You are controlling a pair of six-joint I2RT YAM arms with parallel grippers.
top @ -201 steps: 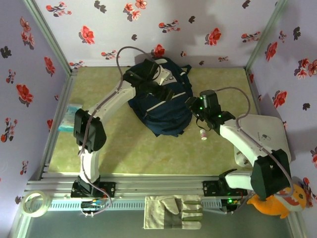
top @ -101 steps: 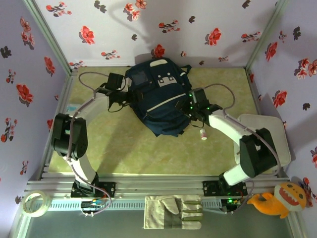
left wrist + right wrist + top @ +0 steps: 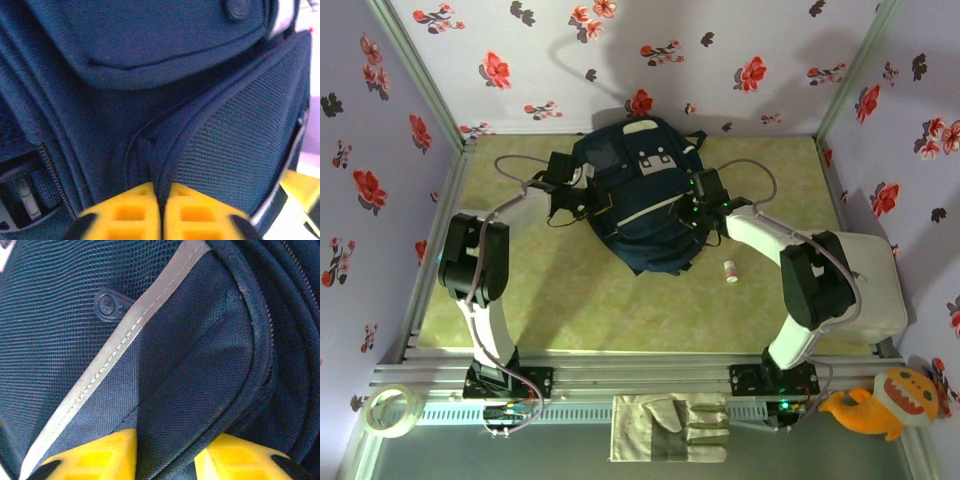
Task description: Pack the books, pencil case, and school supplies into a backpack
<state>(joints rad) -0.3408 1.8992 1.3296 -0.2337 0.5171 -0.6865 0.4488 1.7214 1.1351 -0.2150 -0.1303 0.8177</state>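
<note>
The dark navy backpack [image 3: 645, 215] lies in the middle of the green mat, with its grey-white patches toward the back. My left gripper [image 3: 590, 203] is at its left side. In the left wrist view that gripper [image 3: 161, 210] is shut on a raised fold of the backpack [image 3: 150, 75] beside a mesh pocket. At the bag's right side, my right gripper [image 3: 692, 207] is part open over the fabric, just below the white stripe [image 3: 115, 355]. A tiny white tube with a pink end [image 3: 730, 271] lies on the mat to the right of the bag. The books and pencil case are out of view.
A white tray [image 3: 880, 290] sits at the right edge under the right arm. A work glove [image 3: 670, 428], a tape roll [image 3: 390, 410] and an orange plush toy [image 3: 885, 400] lie off the mat at the front. Floral walls close in three sides.
Both arms came down, the left from above the bag to its left side, the right slightly inward from the bag's right edge. The left gripper went from open to shut on the fabric, and the right jaws narrowed only a little, still open over it.
</note>
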